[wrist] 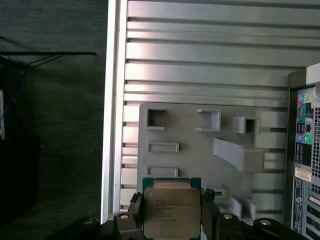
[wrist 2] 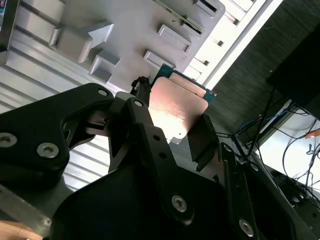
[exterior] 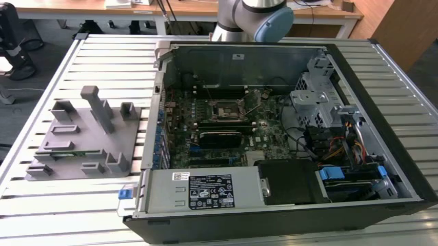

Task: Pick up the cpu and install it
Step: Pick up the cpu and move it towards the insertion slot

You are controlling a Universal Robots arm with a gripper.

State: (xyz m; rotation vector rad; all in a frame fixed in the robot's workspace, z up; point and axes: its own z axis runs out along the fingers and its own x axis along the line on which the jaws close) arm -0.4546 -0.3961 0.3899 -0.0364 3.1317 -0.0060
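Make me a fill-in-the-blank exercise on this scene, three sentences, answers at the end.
1. The gripper is shut on the ____.
2. The green motherboard lies inside the open computer ____.
3. The grey fixture plate lies on the slatted table at the exterior view's ____ of that case.
Missing words: cpu; case; left.

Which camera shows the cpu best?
The first wrist view: the cpu faces the camera, its metal top plain to see, gripped in the hand. The second wrist view shows it slanted, partly hidden behind the hand's fingers.
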